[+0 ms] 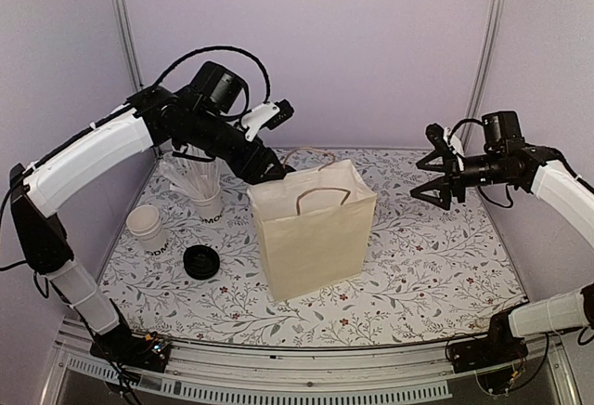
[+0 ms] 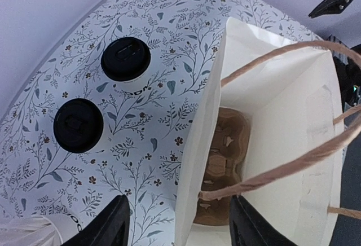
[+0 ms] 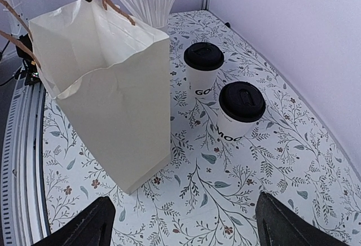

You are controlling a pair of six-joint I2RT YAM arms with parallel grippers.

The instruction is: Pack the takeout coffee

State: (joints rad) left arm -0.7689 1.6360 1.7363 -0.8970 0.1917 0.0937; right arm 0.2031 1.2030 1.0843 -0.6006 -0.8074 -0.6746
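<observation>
- The left gripper [image 2: 180,209] hangs over the rim of the paper bag [image 2: 282,105]. Its jaws are set wide apart and grasp nothing. The bag's back wall and one handle [image 2: 282,170] pass between the two black fingers.
- The takeout coffee [image 2: 126,60] stands on the table cover [image 2: 169,31] outside the bag. It is forward of those jaws, on the side of the finger that is outside the bag, and well apart from both fingers.
- A second lidded cup [image 2: 78,125] stands just beside it without touching, nearer that same finger.
- The right gripper [image 3: 186,201] is likewise spread wide and empty. The takeout coffee is ahead of its jaws, a little to the side away from the bag, and is the nearer of the two cups.
- Both cups are smooth white paper, tapering downward, with dark block lettering. Each has a round matte black plastic lid with a raised rim and a recessed tab.
- The bag is cream paper, rectangular, upright and creased, with its mouth open. Its handles are twisted brown cord.
- A brown moulded-pulp cup carrier [image 2: 223,161] with rounded wells lies at the bottom of the bag, below the left jaws.
- The table cover is white, printed with grey-blue leaf sprigs and small dark flowers.
- Thin white sticks [image 3: 149,0] fan out beyond the bag, far from the right jaws.
</observation>
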